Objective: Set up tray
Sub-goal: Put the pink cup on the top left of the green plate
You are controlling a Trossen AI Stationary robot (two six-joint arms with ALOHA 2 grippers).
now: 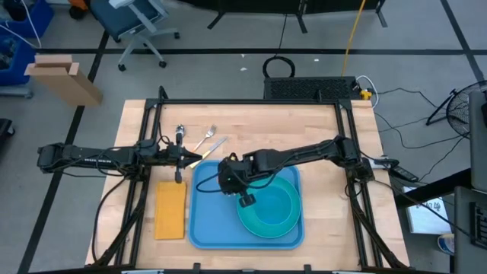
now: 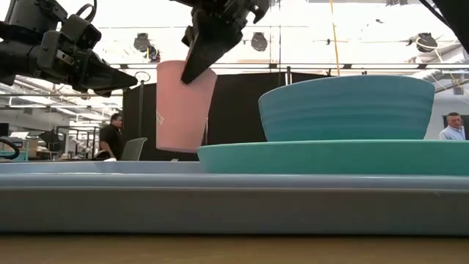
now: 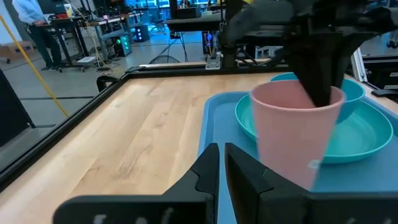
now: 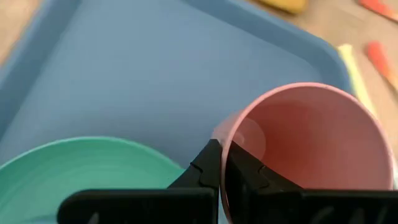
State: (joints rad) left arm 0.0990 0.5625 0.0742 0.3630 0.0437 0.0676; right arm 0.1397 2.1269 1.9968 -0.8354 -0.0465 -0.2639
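A pink cup [image 2: 185, 106] is pinched at its rim by the right gripper [image 4: 219, 163] and held upright directly above the tray [image 1: 205, 228], beside the plate [image 1: 262, 221]; the left gripper [image 3: 219, 168], jaws narrowed, is held just beside the tray's edge

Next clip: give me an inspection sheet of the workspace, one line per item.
Surface: wooden table.
Job's things: tray holds teal plate with teal bowl; pink cup lifted above tray.
Clutter: yellow napkin beside tray; cutlery behind it.
Claws: right claw shut on the cup's rim; left claw shut, empty, beside tray.
Cables: on floor behind table.
Surroundings: chair, people.
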